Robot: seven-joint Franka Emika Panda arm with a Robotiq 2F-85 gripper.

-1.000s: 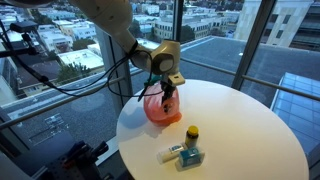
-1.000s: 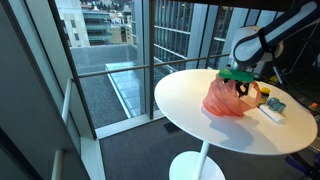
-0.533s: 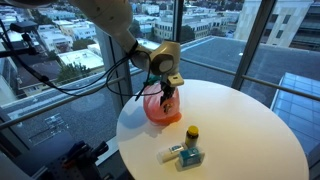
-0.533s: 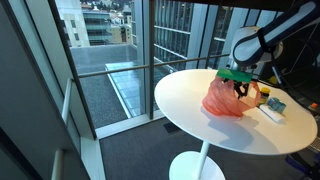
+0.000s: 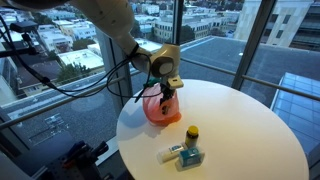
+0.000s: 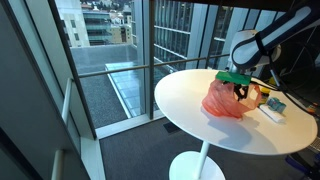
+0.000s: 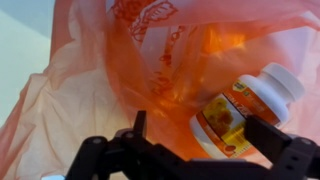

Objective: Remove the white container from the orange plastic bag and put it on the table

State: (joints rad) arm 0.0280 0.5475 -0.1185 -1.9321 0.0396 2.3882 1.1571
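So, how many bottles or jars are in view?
2. The white container lies inside the orange plastic bag, in the wrist view; the yellow-capped bottle stands on the table. The bag may hide more.

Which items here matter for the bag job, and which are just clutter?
Job: white container inside the orange plastic bag; table; gripper.
Lying about: yellow-capped bottle; flat white-and-teal item.
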